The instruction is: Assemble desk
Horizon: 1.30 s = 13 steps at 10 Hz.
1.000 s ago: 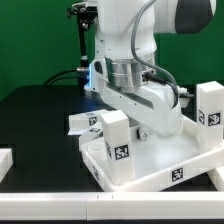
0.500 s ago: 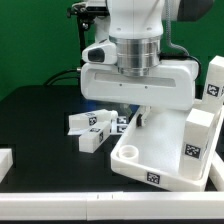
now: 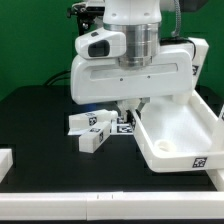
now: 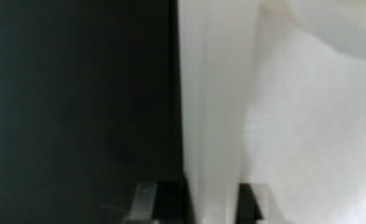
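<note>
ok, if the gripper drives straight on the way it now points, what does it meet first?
The big white rimmed plastic desk panel: its wall is clamped in the gripper, so it would be pushed along. Beyond that, probably the black table; depth is unclear.

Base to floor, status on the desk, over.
End effector shut on panel rim. Panel at exterior view's right. Loose legs close beside it, possibly in the way.
</note>
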Each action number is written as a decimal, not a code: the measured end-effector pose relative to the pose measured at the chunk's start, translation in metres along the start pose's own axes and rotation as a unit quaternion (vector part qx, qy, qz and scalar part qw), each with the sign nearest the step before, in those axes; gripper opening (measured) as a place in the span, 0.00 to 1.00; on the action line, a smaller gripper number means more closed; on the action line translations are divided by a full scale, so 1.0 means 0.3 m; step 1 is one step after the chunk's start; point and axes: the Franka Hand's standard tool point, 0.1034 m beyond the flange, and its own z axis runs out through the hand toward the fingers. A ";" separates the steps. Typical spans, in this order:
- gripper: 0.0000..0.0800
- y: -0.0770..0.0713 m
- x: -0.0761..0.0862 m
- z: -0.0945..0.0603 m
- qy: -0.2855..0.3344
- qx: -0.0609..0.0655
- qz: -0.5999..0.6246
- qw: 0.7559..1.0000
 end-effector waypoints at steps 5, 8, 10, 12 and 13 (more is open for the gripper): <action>0.08 0.114 0.069 -0.031 -0.016 0.000 -0.293 0.956; 0.08 0.144 0.106 -0.027 -0.018 -0.011 -0.402 0.915; 0.08 0.162 0.100 -0.025 -0.027 -0.016 -0.456 0.890; 0.08 0.166 0.161 -0.028 -0.036 0.001 -0.555 0.831; 0.08 0.141 0.234 -0.016 -0.036 0.016 -0.592 0.805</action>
